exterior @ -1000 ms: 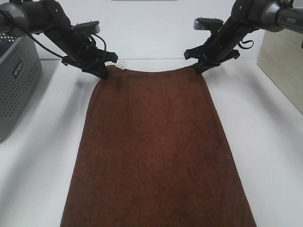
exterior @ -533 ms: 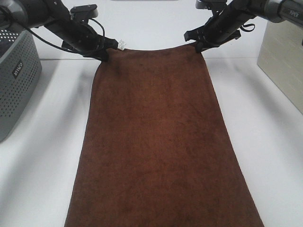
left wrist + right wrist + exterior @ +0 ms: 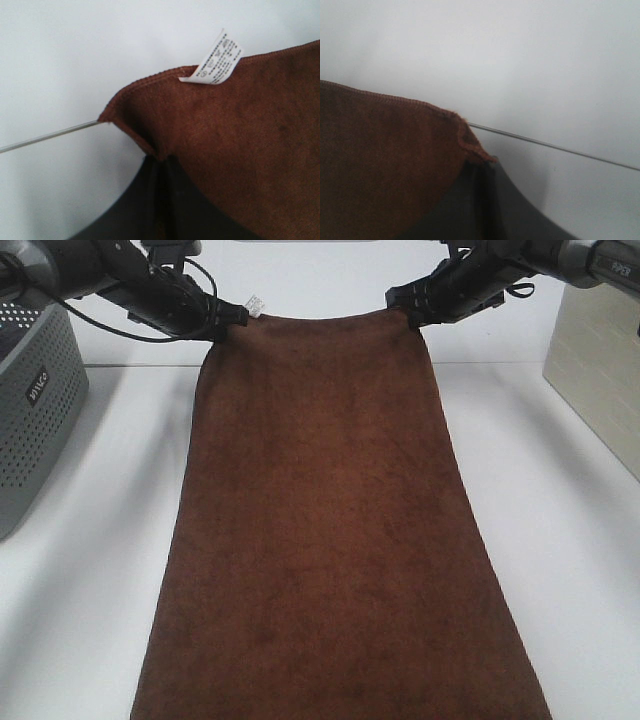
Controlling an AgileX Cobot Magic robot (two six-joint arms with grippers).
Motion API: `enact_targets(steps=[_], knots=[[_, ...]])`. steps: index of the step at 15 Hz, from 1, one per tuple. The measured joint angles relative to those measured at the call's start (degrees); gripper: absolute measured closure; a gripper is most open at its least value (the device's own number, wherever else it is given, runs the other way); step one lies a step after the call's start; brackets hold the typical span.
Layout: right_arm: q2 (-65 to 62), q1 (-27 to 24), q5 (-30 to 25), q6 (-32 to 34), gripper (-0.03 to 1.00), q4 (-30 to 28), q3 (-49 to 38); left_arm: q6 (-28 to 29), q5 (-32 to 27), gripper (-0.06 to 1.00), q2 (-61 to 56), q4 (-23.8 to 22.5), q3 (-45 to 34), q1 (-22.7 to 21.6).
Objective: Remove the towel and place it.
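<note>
The towel (image 3: 330, 530) runs lengthwise from the far edge of the white table (image 3: 560, 540) toward the camera, its long axis straight down the middle of the exterior high view. Its far short edge is lifted clear of the tabletop and sags slightly in the middle between the two corners; the near end passes out of the bottom of that view, so where it ends cannot be told.

The left gripper (image 3: 222, 320) is clamped on the far left corner, the right gripper (image 3: 412, 310) on the far right corner — both pinched tight on the cloth. Each arm reaches in from its own upper side of the view, its forearm slanting inward and down toward the corner it holds.

The wrist views add detail that the high camera cannot give. The left wrist view shows the corner hem (image 3: 131, 131) folded and drawn into the closed dark jaws, with the white care tag (image 3: 212, 64) standing up from the edge just beside it and printed with small symbols. The right wrist view shows the other corner (image 3: 470, 145) bunched into the jaws — no tag there.

A grey perforated basket (image 3: 35, 410) stands at the left of the table, well apart from the towel, seen only from the high camera.
</note>
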State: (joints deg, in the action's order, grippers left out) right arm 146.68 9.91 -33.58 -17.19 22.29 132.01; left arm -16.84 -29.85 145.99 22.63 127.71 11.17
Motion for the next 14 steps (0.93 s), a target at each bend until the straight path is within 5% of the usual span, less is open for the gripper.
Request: enact_targets(steps=[14], knots=[[3.61, 0.00, 8.77, -1.09, 0.96, 1.03, 0.00, -1.43, 10.49, 0.94, 3.72, -0.74, 0.00, 0.11]])
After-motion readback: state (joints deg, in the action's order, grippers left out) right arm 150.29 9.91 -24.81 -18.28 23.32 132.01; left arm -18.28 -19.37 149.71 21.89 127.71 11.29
